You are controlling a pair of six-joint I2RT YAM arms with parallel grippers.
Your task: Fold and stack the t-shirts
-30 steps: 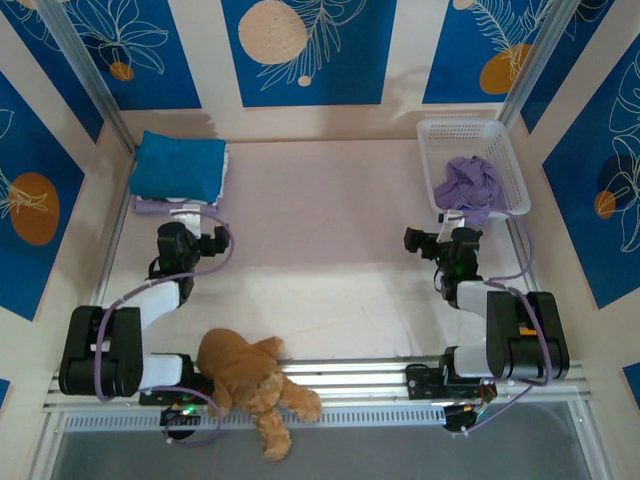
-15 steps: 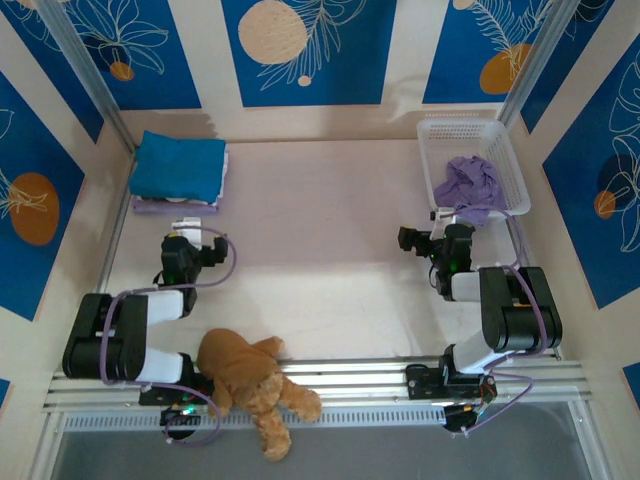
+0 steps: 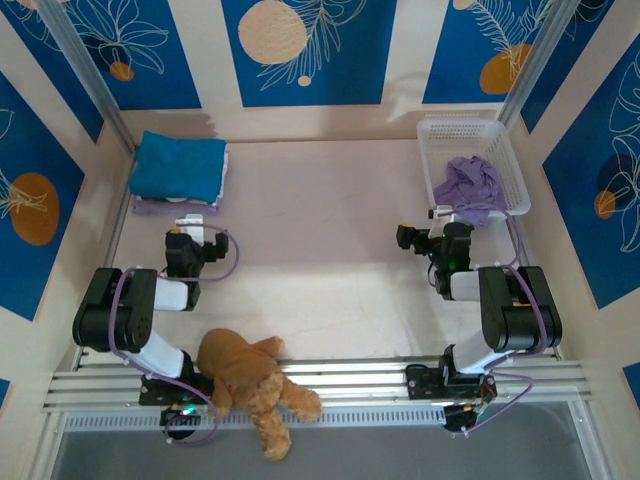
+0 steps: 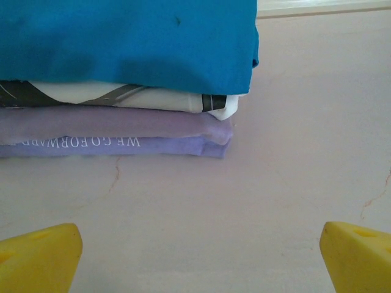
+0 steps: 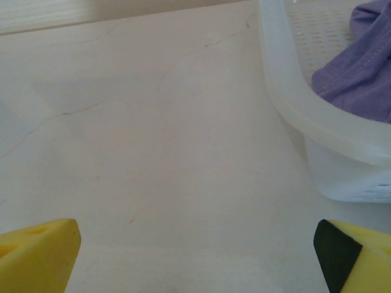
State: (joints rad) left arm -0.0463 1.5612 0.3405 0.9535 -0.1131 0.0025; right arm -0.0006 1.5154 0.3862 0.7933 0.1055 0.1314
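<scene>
A folded stack sits at the table's far left: the teal-blue t-shirt (image 3: 178, 166) (image 4: 122, 43) on top, the white one with black marks (image 4: 153, 96) under it, then two lavender shirts (image 4: 122, 125), the lowest with white lettering. A crumpled lavender t-shirt (image 3: 468, 186) (image 5: 360, 79) lies in the white basket (image 3: 505, 150) (image 5: 305, 131). My left gripper (image 3: 188, 224) (image 4: 201, 262) is open and empty, low over the table just in front of the stack. My right gripper (image 3: 442, 214) (image 5: 198, 259) is open and empty beside the basket's near corner.
A brown plush teddy bear (image 3: 252, 380) lies on the rail at the near edge, by the left arm's base. Bare table (image 3: 320, 240) stretches between the two arms. Blue patterned walls close in the back and sides.
Both arms have moved only a little. The left gripper has drawn a little away from the stack, and the right has shifted slightly by the basket. Shirts unmoved.
</scene>
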